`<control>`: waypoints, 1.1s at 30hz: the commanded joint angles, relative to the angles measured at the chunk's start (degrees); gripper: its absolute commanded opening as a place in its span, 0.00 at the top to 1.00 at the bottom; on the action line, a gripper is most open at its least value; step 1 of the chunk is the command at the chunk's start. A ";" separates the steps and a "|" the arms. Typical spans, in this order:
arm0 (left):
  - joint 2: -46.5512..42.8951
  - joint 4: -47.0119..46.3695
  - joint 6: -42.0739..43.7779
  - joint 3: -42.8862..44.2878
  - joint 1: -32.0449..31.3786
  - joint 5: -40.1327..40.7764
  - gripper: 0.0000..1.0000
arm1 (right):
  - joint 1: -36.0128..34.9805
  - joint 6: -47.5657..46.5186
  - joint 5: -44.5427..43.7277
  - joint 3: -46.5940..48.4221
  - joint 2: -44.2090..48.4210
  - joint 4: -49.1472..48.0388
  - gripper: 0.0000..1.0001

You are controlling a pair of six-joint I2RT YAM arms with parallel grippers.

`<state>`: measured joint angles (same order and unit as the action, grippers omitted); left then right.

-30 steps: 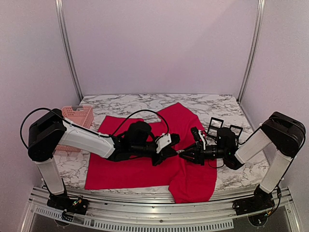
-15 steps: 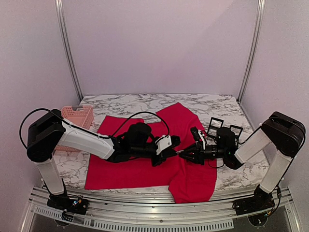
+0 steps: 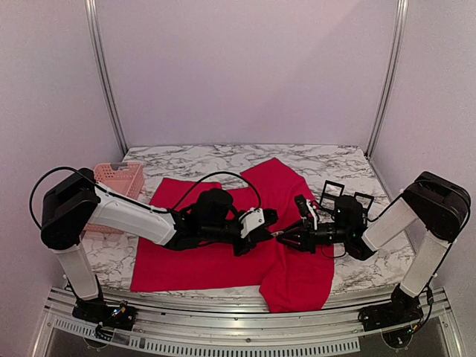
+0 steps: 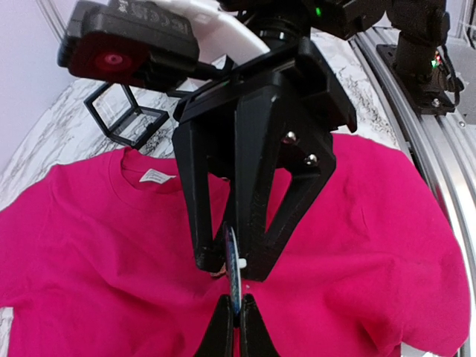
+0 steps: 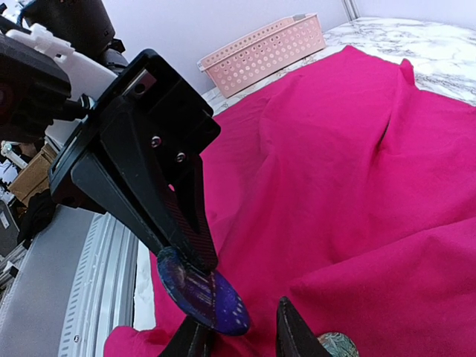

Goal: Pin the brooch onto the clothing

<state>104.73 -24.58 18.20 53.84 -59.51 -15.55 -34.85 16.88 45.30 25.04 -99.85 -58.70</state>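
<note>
We find the left gripper (image 4: 235, 309) pinched shut on the brooch (image 5: 202, 291), holding it edge-on just above the red T-shirt (image 3: 223, 260) spread below. The right gripper (image 5: 242, 333) stands partly open, its jaws straddling the brooch (we judge: to work its clasp), gripping nothing yet.

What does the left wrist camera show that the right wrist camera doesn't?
Only the left wrist view shows a white neck label, a black wire frame and the right claw seen head-on. Only the right wrist view shows the pink basket, the left claw from outside, and a small patterned round piece at the bottom edge. Both show the red T-shirt and the dark blue brooch, which is pinched in the left claw.
</note>
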 commanded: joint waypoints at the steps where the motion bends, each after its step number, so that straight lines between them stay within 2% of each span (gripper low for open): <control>1: -0.47 4.31 1.35 -0.30 -2.97 -4.54 1.00 | 2.22 -0.70 -0.82 -0.16 0.85 -3.48 0.69; 12: 0.10 3.36 8.84 -0.80 -3.15 -1.43 1.00 | 3.62 -4.70 4.66 -0.31 6.38 5.32 0.57; 17: 1.02 3.23 14.38 -1.18 -3.25 1.10 1.00 | 5.17 -6.52 8.54 -0.16 9.45 12.53 0.53; 23: 1.18 3.86 16.41 -0.70 -3.41 1.91 1.00 | 5.22 -9.42 7.54 -1.00 12.50 16.58 0.52; 26: 1.28 4.30 22.35 -0.63 -4.00 5.14 1.00 | 5.70 -7.87 5.70 -0.04 13.00 17.30 0.52; 31: 2.27 2.79 40.47 -2.78 -4.70 9.91 1.00 | 5.86 -5.61 -2.06 3.11 12.12 23.37 0.53; 33: 2.08 2.65 44.54 -3.90 -5.35 9.65 0.92 | 5.85 -5.04 -5.58 3.66 11.67 24.74 0.53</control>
<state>105.47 -22.09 48.75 52.69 -63.07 -8.34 -29.43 10.33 47.29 26.79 -87.70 -38.98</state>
